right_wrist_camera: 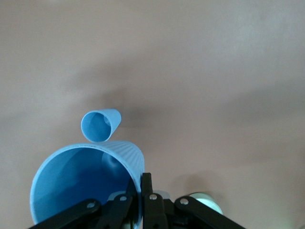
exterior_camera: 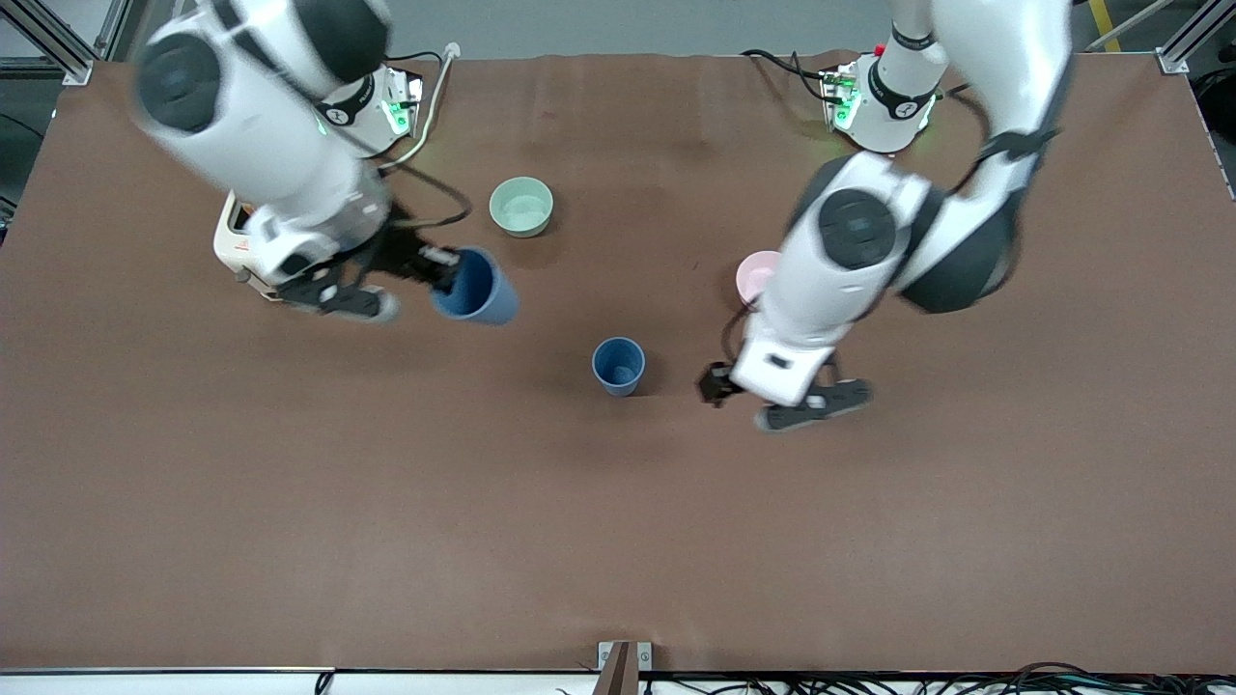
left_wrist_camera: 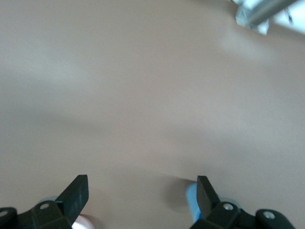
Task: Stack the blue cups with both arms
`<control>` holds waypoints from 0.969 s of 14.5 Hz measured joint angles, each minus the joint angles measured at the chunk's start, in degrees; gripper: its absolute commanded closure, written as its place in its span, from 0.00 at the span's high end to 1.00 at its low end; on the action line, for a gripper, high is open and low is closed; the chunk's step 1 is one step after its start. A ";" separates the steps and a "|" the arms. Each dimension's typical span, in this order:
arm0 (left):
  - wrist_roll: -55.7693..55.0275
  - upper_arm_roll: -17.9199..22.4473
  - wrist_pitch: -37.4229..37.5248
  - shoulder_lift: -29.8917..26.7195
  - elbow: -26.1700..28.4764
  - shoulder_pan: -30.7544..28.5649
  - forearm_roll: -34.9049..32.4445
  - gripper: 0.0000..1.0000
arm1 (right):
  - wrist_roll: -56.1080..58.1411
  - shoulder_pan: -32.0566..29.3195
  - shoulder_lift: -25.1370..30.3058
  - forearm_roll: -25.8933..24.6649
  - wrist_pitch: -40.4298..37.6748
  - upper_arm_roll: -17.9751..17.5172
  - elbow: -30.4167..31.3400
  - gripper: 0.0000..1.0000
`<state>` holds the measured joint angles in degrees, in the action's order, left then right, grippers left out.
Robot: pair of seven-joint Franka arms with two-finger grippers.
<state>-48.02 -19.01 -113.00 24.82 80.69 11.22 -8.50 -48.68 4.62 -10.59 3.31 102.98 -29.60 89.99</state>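
Observation:
My right gripper (exterior_camera: 442, 275) is shut on the rim of one blue cup (exterior_camera: 475, 287) and holds it tilted in the air, over the table beside the pale green bowl. In the right wrist view the gripper (right_wrist_camera: 141, 183) pinches this cup's wall (right_wrist_camera: 81, 183), one finger inside. The second blue cup (exterior_camera: 618, 365) stands upright on the table near the middle; it also shows in the right wrist view (right_wrist_camera: 100, 125). My left gripper (exterior_camera: 717, 383) is open and empty, up in the air beside the standing cup toward the left arm's end. In the left wrist view (left_wrist_camera: 141, 193) an edge of that cup (left_wrist_camera: 191, 204) shows by one finger.
A pale green bowl (exterior_camera: 521, 206) stands toward the robots' bases, also seen in the right wrist view (right_wrist_camera: 206, 200). A pink bowl (exterior_camera: 756, 273) is partly hidden by the left arm. A white toaster (exterior_camera: 232, 241) lies under the right arm.

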 measured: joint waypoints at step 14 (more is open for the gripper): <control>27.88 -0.05 23.12 -21.39 0.48 -18.78 2.23 1.00 | -19.19 12.81 -18.88 -19.67 18.46 -0.78 -0.49 0.01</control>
<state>-20.13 -19.07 -89.88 3.43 81.18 -7.56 -6.27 -67.87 17.43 -29.46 -16.36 121.44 -30.38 89.50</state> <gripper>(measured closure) 0.000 0.956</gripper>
